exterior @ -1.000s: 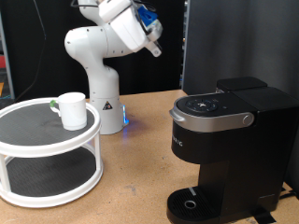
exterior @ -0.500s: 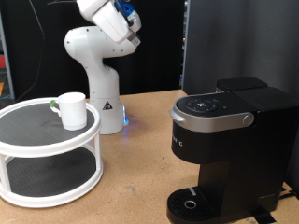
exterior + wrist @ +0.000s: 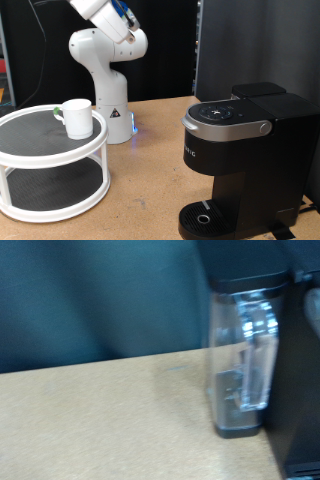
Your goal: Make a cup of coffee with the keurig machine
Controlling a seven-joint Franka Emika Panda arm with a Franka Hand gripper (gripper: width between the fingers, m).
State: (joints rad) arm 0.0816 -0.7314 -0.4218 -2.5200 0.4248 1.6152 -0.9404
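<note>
The white cup (image 3: 77, 117) stands upright on the top tier of a round white two-tier stand (image 3: 50, 150), at the exterior view's left. The black keurig machine (image 3: 245, 160) sits at the right with its lid down and nothing on its drip tray (image 3: 205, 218). My arm's hand (image 3: 103, 14) is high at the top edge, above the white robot base (image 3: 105, 75) and far from both cup and machine. Its fingers are cut off by the frame. The blurred wrist view shows the machine's clear water tank (image 3: 243, 360) and the wooden table (image 3: 100, 420), with no fingers and nothing held.
A dark panel (image 3: 250, 45) stands behind the machine. The wooden tabletop (image 3: 150, 190) runs between the stand and the machine. The stand's lower tier (image 3: 45, 195) holds nothing.
The hand has swung up and toward the exterior view's left, from above the middle of the table to the top edge. Cup and machine have not moved.
</note>
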